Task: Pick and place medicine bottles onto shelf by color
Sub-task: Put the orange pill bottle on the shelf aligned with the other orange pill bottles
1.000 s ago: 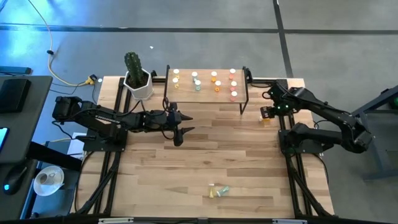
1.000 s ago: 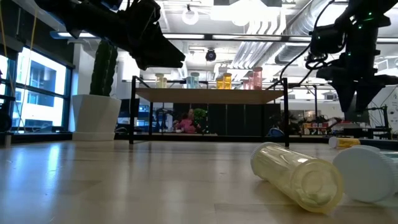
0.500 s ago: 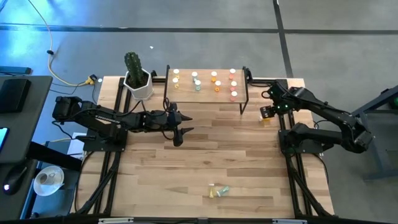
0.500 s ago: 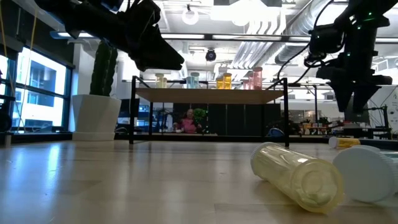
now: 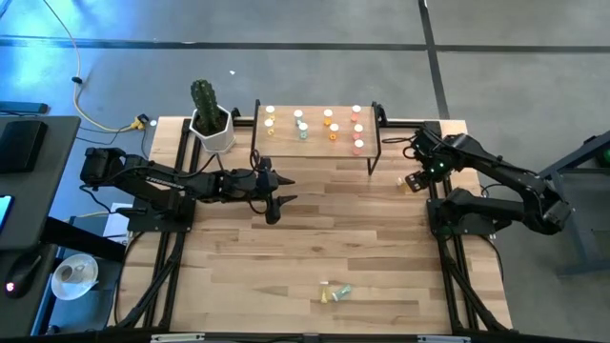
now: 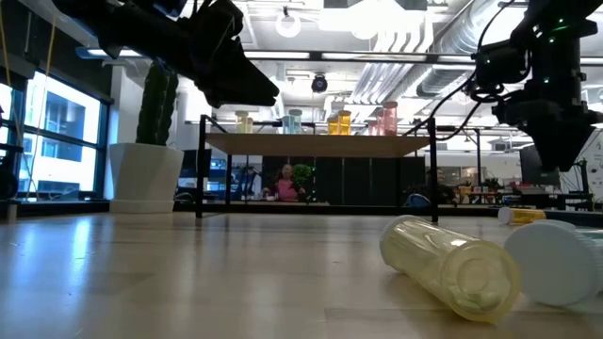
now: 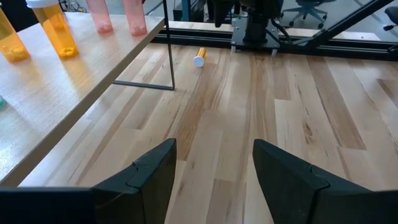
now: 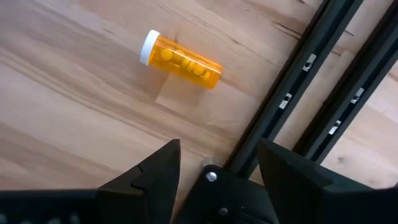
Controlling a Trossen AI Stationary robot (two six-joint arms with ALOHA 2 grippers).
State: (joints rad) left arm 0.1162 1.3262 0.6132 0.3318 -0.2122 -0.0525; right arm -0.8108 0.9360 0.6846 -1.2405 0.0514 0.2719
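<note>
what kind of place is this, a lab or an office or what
Most likely a robotics lab in an open-plan office. The low view shows exposed ceiling ducts and large windows. Two robot arms work a wood-plank table, sorting medicine bottles onto a shelf.

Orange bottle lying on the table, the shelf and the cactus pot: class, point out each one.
orange bottle (image 8: 184,61): right wrist view, middle of its body.
shelf (image 5: 315,145): high view, bare front part of the board.
cactus pot (image 5: 217,139): high view, white wall.
</note>
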